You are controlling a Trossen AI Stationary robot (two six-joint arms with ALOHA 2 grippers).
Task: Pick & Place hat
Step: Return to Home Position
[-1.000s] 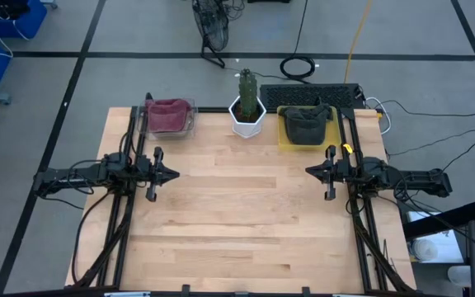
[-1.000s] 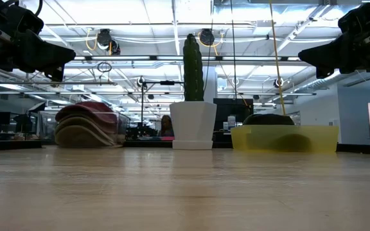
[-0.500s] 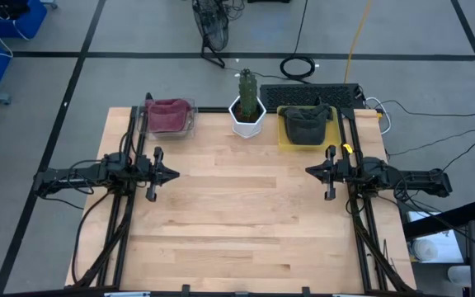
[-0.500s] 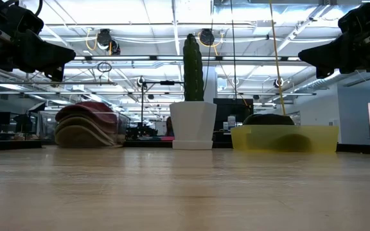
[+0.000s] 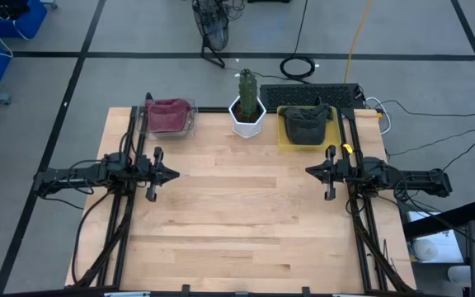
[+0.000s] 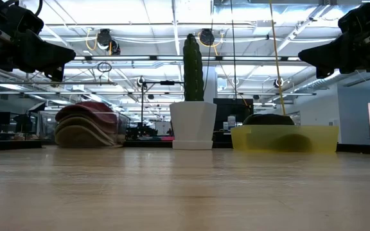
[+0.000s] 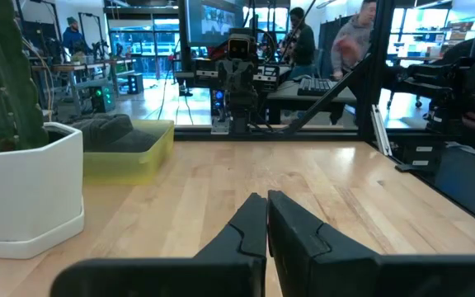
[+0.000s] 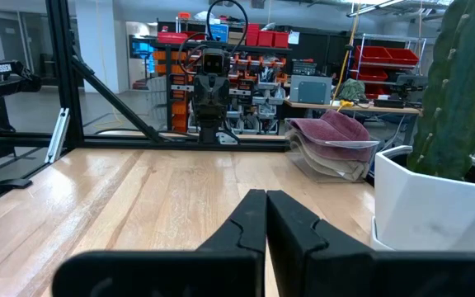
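While both arms lie stretched out at the sides of the bench (image 5: 237,223), three containers stand in a row along its far edge, in the upper middle of the high view. At the left of the row, the clear bin (image 5: 193,117) holds the red cap (image 5: 168,115), which fills most of it; in the low view the cap's folds rise as a mound at centre left. At the right of the row, the yellow bin (image 5: 284,140) holds the black cap (image 5: 305,124), whose dark crown shows just above the bin's wall in the low view. Between the two bins stands a white pot (image 5: 246,124) with a tall green cactus (image 5: 246,85) in it, just beside the yellow bin.

The left end effector (image 5: 174,174) sits at centre left of the high view, pointing inward over bare wood, its fingers pressed together and holding nothing. The right end effector (image 5: 309,172) faces it from centre right, fingers likewise pressed together and empty. Both are well apart from the bins.
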